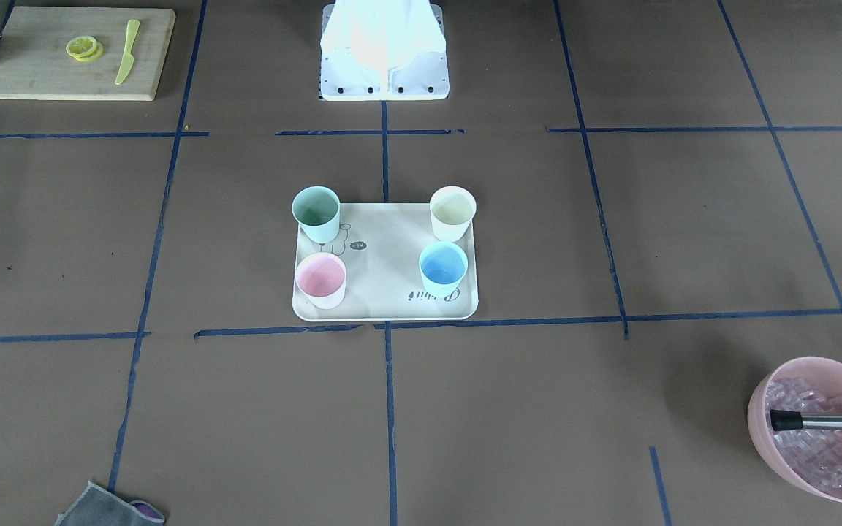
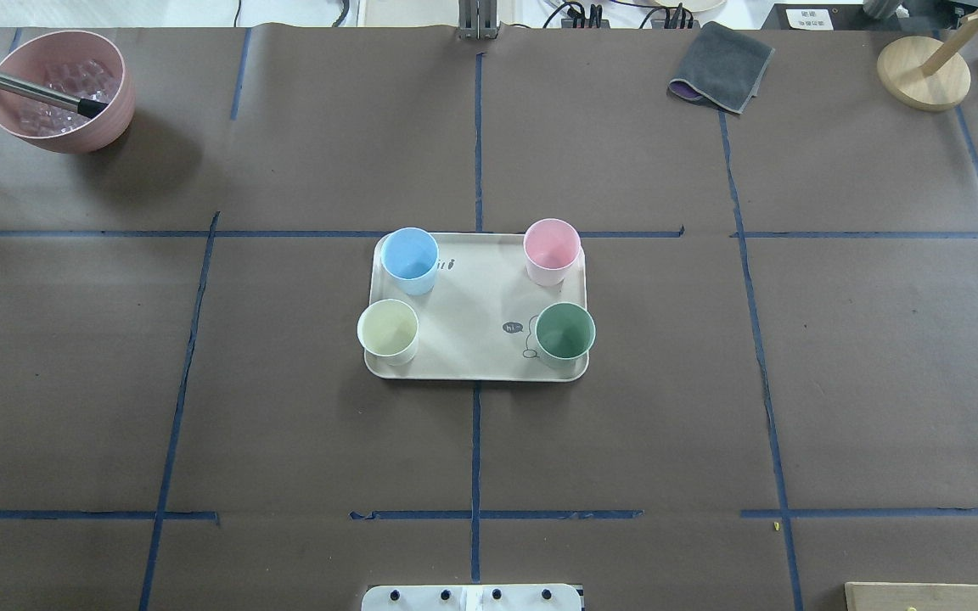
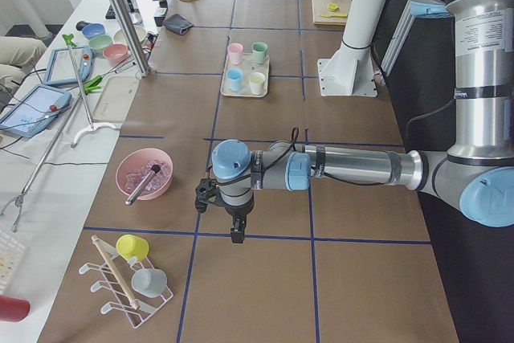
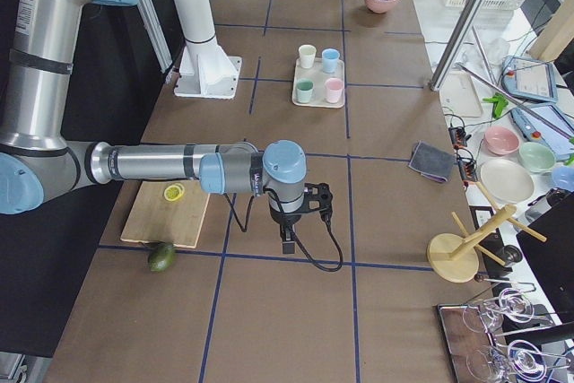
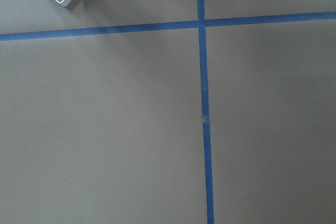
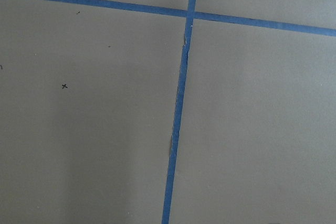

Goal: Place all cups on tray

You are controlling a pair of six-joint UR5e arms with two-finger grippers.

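All the cups stand upright on the cream tray (image 2: 476,339) (image 1: 384,285) at the table's middle. The blue cup (image 2: 409,259) and pink cup (image 2: 552,250) are at its far corners, the cream-yellow cup (image 2: 388,331) and mint green cup (image 2: 564,334) at its near corners. They also show in the front view: green (image 1: 316,212), yellow (image 1: 452,212), pink (image 1: 321,279), blue (image 1: 443,267). My left gripper (image 3: 234,232) shows only in the left side view, far from the tray. My right gripper (image 4: 287,241) shows only in the right side view. I cannot tell whether either is open or shut.
A pink bowl of ice cubes (image 2: 60,89) with a metal tool in it stands far left. A grey cloth (image 2: 721,65) and a wooden stand (image 2: 922,72) are far right. A cutting board (image 1: 77,52) holds lemon slices and a yellow knife.
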